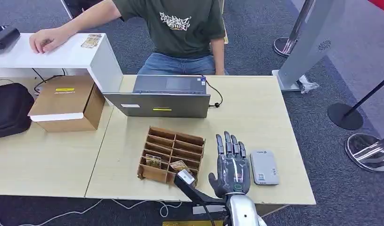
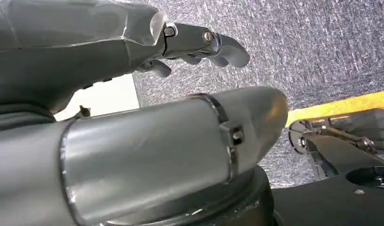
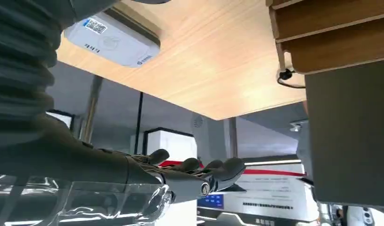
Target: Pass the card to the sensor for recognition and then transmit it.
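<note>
A brown wooden card holder (image 1: 171, 153) stands on the table, with two patterned cards (image 1: 153, 161) (image 1: 179, 165) in its front slots. To its right lies the flat grey sensor (image 1: 264, 167). My right hand (image 1: 231, 164) hovers between the two, palm down, fingers stretched and apart, holding nothing. In the right wrist view its dark fingers (image 3: 194, 172) are spread, with the sensor (image 3: 112, 37) and the holder (image 3: 331, 33) beyond them. My left hand (image 2: 199, 44) hangs over grey carpet with nothing in it, its fingers stretched out.
A grey laptop (image 1: 161, 96) sits behind the holder, a cable running from its right side. A person sits beyond it, one hand on a white shelf (image 1: 62, 54) where more cards (image 1: 92, 41) lie. A cardboard box (image 1: 67, 103) and a black bag (image 1: 8, 108) are at the left.
</note>
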Robot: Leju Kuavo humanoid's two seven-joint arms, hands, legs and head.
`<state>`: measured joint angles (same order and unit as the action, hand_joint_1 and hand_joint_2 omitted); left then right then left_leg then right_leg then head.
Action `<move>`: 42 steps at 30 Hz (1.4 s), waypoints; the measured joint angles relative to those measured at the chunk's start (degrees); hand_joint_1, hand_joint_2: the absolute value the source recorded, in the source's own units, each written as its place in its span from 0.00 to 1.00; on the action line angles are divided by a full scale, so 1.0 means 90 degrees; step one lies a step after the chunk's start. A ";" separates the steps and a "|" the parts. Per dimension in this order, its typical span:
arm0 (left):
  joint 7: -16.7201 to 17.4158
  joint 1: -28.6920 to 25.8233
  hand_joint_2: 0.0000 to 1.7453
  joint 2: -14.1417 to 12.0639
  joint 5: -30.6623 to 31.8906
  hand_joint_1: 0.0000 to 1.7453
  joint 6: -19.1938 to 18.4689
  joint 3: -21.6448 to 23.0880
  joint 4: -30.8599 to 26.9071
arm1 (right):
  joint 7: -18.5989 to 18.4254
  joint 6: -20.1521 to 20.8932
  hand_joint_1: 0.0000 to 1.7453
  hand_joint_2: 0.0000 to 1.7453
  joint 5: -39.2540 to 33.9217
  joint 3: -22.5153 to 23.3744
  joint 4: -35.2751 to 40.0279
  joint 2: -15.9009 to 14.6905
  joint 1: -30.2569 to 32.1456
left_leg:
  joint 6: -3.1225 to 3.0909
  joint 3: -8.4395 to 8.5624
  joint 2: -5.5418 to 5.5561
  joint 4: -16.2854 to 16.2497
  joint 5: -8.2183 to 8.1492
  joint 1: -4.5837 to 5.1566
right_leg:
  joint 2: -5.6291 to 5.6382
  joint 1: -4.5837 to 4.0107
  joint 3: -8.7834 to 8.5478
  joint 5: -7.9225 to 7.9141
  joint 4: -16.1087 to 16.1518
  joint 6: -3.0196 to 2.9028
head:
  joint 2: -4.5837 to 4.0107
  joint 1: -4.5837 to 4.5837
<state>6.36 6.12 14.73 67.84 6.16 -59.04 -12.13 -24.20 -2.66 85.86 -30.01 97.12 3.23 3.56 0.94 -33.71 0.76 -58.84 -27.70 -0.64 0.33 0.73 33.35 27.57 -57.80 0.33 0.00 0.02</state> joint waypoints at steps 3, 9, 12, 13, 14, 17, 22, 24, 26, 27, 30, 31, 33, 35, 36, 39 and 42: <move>0.0039 0.0016 0.00 0.0010 0.0017 0.00 0.0000 0.0000 0.0000 | 0.0219 -0.0253 0.00 1.00 -0.0051 0.0000 -0.0250 -0.0005 -0.0035 | 0.0000 0.0000 0.0000 0.0000 0.0000 0.0000 | -0.0001 0.0000 0.0000 0.0000 0.0000 0.0000 | 0.0000 0.0000; 0.0061 0.0040 0.00 0.0032 -0.0037 0.00 -0.0005 0.0000 0.0000 | 0.0336 -0.0063 0.00 1.00 -0.0056 -0.0046 -0.0659 -0.0005 -0.0120 | 0.0000 0.0001 0.0000 0.0000 0.0000 0.0000 | 0.0000 0.0000 -0.0001 0.0000 0.0000 0.0000 | 0.0000 0.0000; 0.0092 0.0047 0.00 0.0029 -0.0100 0.00 -0.0017 0.0000 0.0000 | 0.0414 0.0323 0.00 1.00 -0.0112 -0.0107 -0.0749 -0.0027 -0.0154 | 0.0000 0.0000 0.0000 0.0000 0.0000 0.0000 | 0.0000 0.0000 -0.0001 0.0000 0.0000 0.0000 | 0.0000 0.0000; 0.0092 0.0047 0.00 0.0029 -0.0117 0.00 -0.0019 0.0000 0.0000 | 0.0418 0.0451 0.00 1.00 -0.0122 -0.0143 -0.0765 -0.0039 -0.0167 | 0.0000 0.0001 0.0000 0.0000 0.0000 0.0000 | 0.0000 0.0000 0.0000 0.0000 0.0000 0.0000 | 0.0000 0.0000; 0.0092 0.0047 0.00 0.0029 -0.0136 0.00 -0.0019 0.0000 0.0000 | 0.0416 0.0556 0.00 1.00 -0.0129 -0.0175 -0.0773 -0.0056 -0.0175 | 0.0000 0.0001 0.0000 0.0000 0.0000 0.0000 | 0.0000 0.0000 0.0000 0.0000 0.0000 0.0000 | 0.0000 0.0000; 0.0092 0.0047 0.00 0.0027 -0.0192 0.00 -0.0031 0.0000 0.0000 | 0.0225 0.0929 0.00 1.00 -0.0100 -0.0260 -0.0739 -0.0104 -0.0155 | 0.0000 0.0000 0.0000 0.0000 0.0000 0.0000 | 0.0000 0.0000 0.0000 0.0000 0.0000 0.0000 | 0.0000 0.0000; 0.0090 0.0043 0.00 -0.0002 -0.0294 0.00 -0.0078 0.0000 0.0000 | -0.0177 0.1440 0.00 1.00 -0.0056 -0.0413 -0.0391 -0.0194 -0.0065 | 0.0000 0.0001 -0.0001 0.0000 -0.0001 0.0000 | 0.0002 0.0000 0.0001 0.0002 0.0000 -0.0003 | -0.0002 0.0000; 0.0090 0.0043 0.00 -0.0012 -0.0325 0.00 -0.0080 0.0000 0.0000 | -0.0245 0.1447 0.00 1.00 -0.0078 -0.0454 -0.0319 -0.0241 -0.0056 | 0.0000 0.0001 -0.0002 0.0000 -0.0001 0.0000 | 0.0001 0.0000 0.0001 0.0002 0.0000 -0.0003 | -0.0002 0.0000; 0.0090 0.0040 0.00 -0.0012 -0.0359 0.00 -0.0080 -0.0002 0.0000 | -0.0276 0.1427 0.00 1.00 -0.0136 -0.0483 -0.0263 -0.0275 -0.0048 | 0.0000 0.0001 -0.0002 0.0000 0.0000 0.0000 | 0.0001 0.0000 0.0001 0.0002 0.0000 -0.0003 | -0.0002 0.0000; 0.0092 0.0041 0.00 -0.0012 -0.0359 0.00 -0.0080 -0.0005 0.0000 | -0.0283 0.1406 0.00 1.00 -0.0182 -0.0500 -0.0248 -0.0284 -0.0048 | 0.0000 0.0001 -0.0002 0.0000 0.0000 0.0000 | 0.0001 0.0000 0.0001 0.0002 0.0000 -0.0003 | -0.0002 0.0000; 0.0092 0.0042 0.00 -0.0012 -0.0359 0.00 -0.0085 -0.0005 0.0000 | -0.0300 0.1355 0.00 1.00 -0.0289 -0.0517 -0.0241 -0.0294 -0.0050 | 0.0000 0.0001 -0.0002 0.0000 0.0000 0.0000 | 0.0001 0.0000 0.0001 0.0002 0.0000 -0.0003 | -0.0002 0.0000; 0.0099 0.0042 0.00 -0.0012 -0.0359 0.00 -0.0095 -0.0005 0.0000 | -0.0310 0.1338 0.00 1.00 -0.0330 -0.0517 -0.0241 -0.0294 -0.0051 | 0.0000 0.0001 -0.0002 0.0000 0.0000 0.0000 | 0.0001 0.0000 0.0001 0.0002 0.0000 -0.0003 | 0.0000 0.0000; 0.0112 0.0043 0.00 -0.0012 -0.0357 0.00 -0.0097 -0.0005 0.0000 | -0.0325 0.1289 0.00 1.00 -0.0379 -0.0517 -0.0246 -0.0294 -0.0054 | 0.0000 0.0001 -0.0002 0.0000 0.0000 0.0000 | 0.0001 0.0000 0.0000 0.0002 0.0000 -0.0003 | 0.0000 0.0000; 0.0114 0.0043 0.00 -0.0012 -0.0357 0.00 -0.0097 -0.0005 0.0000 | -0.0339 0.1250 0.00 1.00 -0.0406 -0.0517 -0.0268 -0.0294 -0.0056 | 0.0000 0.0000 -0.0002 0.0000 0.0000 0.0000 | 0.0001 0.0000 0.0000 0.0002 0.0000 -0.0003 | -0.0002 0.0000; 0.0114 0.0043 0.00 -0.0012 -0.0357 0.00 -0.0097 -0.0005 0.0000 | -0.0349 0.1240 0.00 1.00 -0.0415 -0.0517 -0.0277 -0.0294 -0.0058 | 0.0000 0.0000 -0.0002 0.0000 0.0000 0.0000 | 0.0001 0.0000 0.0000 0.0002 0.0000 -0.0003 | 0.0000 0.0000; 0.0114 0.0042 0.00 -0.0012 -0.0357 0.00 -0.0097 -0.0005 0.0000 | -0.0356 0.1219 0.00 1.00 -0.0415 -0.0517 -0.0277 -0.0294 -0.0057 | 0.0000 0.0000 -0.0002 0.0000 -0.0001 0.0000 | 0.0001 0.0000 0.0000 0.0003 0.0000 -0.0003 | -0.0002 0.0000; 0.0109 0.0041 0.00 -0.0012 -0.0352 0.00 -0.0100 -0.0005 0.0000 | -0.0327 0.1192 0.00 1.00 -0.0452 -0.0527 -0.0236 -0.0296 -0.0052 | 0.0000 0.0000 -0.0002 0.0000 -0.0001 0.0000 | 0.0001 0.0000 0.0001 0.0003 0.0000 -0.0003 | 0.0000 0.0000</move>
<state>7.34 6.49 14.62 64.67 5.27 -59.08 -12.13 -27.15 8.06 81.79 -34.75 94.99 0.57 3.10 0.93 -33.71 0.74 -58.84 -27.71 -0.64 0.34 0.73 33.35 27.59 -57.80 0.31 0.00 0.02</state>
